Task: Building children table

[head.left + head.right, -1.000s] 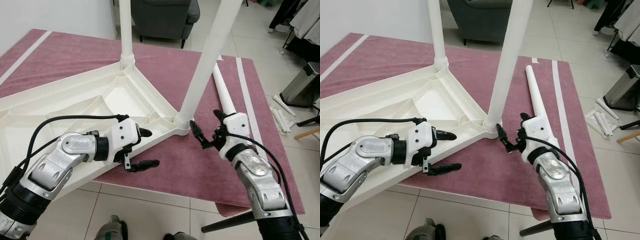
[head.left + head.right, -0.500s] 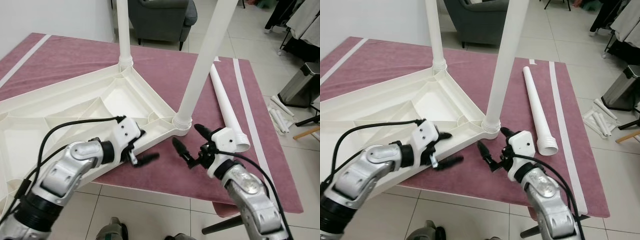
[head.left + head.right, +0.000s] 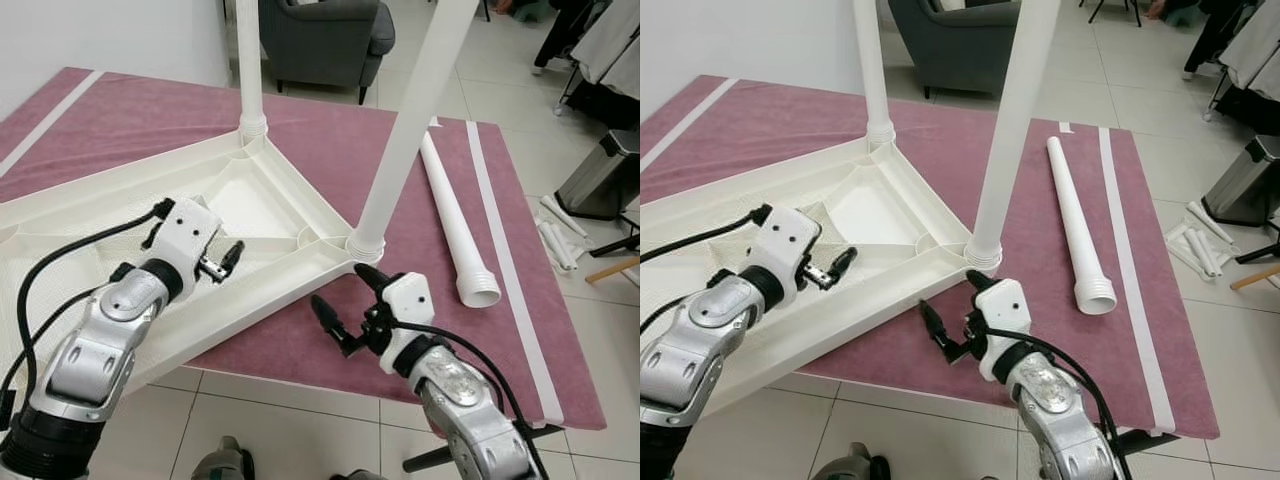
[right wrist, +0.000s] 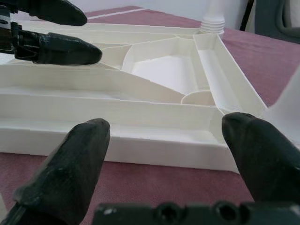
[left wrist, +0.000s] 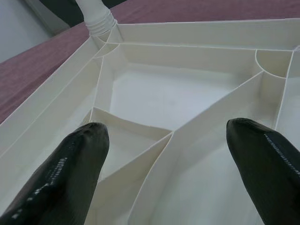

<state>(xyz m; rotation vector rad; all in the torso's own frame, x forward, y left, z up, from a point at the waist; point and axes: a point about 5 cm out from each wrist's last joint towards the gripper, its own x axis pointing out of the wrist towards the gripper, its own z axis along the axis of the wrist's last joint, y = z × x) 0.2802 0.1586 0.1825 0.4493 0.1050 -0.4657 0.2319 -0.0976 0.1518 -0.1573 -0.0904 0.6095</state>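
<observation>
left end effector (image 3: 222, 262) spread, right end effector (image 3: 342, 307) spread

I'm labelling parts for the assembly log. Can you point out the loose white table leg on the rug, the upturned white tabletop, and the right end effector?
Loose white plastic table leg (image 3: 1072, 222): right eye view, mid-shaft.
Upturned white ribbed plastic tabletop (image 3: 292, 198): left eye view, rim.
Right end effector (image 3: 340, 300): left eye view, between its fingertips.

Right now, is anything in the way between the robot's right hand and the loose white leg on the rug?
Nothing visible is. Bare rug lies between the open right gripper and the loose leg. The screwed-in leg stands beside that path.
</observation>
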